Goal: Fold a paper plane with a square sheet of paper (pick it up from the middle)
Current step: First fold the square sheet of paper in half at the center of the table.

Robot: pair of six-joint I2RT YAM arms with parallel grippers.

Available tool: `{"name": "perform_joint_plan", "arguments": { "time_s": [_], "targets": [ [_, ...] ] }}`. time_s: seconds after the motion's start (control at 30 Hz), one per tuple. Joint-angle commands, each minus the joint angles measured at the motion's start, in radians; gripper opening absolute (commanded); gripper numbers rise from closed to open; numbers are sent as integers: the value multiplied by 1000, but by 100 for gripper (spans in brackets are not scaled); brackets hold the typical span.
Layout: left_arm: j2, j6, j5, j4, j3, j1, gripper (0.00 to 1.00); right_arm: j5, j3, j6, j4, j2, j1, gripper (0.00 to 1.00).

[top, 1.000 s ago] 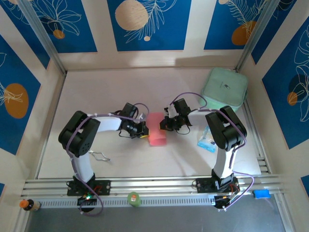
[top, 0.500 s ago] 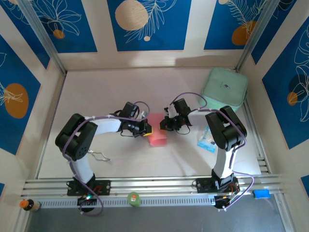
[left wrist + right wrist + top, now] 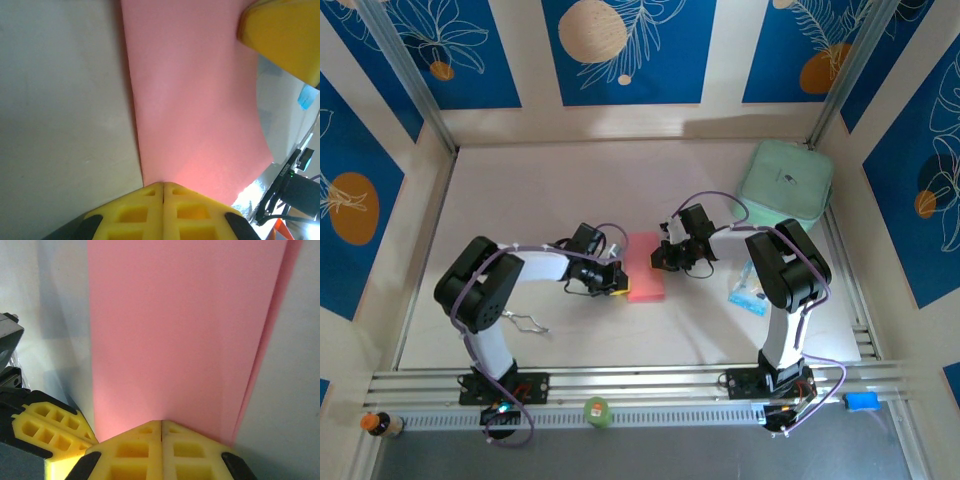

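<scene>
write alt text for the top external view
A pink paper sheet lies in the middle of the table, with the shut left gripper at its left edge and the shut right gripper at its right edge. A mint-green case sits at the far right.

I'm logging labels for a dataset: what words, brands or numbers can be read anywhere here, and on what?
None can be read.
mint-green case: a small dark mark on top, too small to read.
blue-and-white packet: print too blurred to read.
pink paper: blank.
</scene>
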Motion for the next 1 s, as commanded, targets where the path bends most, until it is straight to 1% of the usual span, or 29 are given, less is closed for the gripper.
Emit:
{"name": "perform_joint_plan", "arguments": {
  "time_s": [0.0,0.2,0.3,0.47,0.57,0.67,0.8,0.97],
  "targets": [
    [-48,34,-60,-101,-12,-6,0,63,-40,4,-97,43,-1,0],
    [-102,-80,-4,30,-4,-23,0,63,-41,3,-96,41,0,0],
    [-84,-132,26,104,-6,-37,0,63,-42,3,-96,39,-1,0],
    [-26,-165,70,184,-25,-59,1,63,-43,4,-95,40,0,0],
    [-1,-163,63,203,-59,-61,0,65,-43,4,-97,39,0,0],
    [13,-133,43,186,-91,-61,0,65,-44,3,-96,39,0,0],
    [12,-111,36,188,-154,-62,0,66,-43,3,-98,42,0,0],
    [-32,-43,-6,103,-183,-61,0,68,-43,3,-96,43,0,0]
  ]
}}
